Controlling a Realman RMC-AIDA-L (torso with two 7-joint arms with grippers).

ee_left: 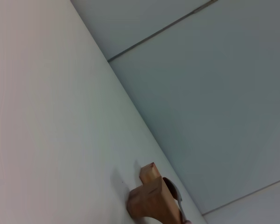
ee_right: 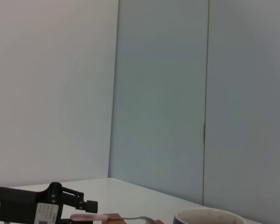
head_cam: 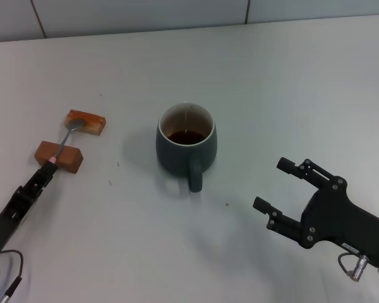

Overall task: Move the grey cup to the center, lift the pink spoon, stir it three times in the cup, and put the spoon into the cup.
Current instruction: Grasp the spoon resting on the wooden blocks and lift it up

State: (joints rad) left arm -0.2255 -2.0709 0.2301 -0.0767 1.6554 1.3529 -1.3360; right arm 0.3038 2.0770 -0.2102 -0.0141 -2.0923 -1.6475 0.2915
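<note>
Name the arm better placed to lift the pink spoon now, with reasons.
Left. The left gripper is at the pink spoon's handle end on the brown blocks; the open right gripper sits to the right of the grey cup.

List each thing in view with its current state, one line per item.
Grey cup: upright mid-table, brown liquid inside, handle toward the robot.
Pink spoon: lying across the two blocks, handle end at the left gripper.
Brown blocks: flat on the table, apart from each other.
Left gripper: at the spoon's handle end, by the near block.
Right gripper: fingers open, empty, right of the cup.
</note>
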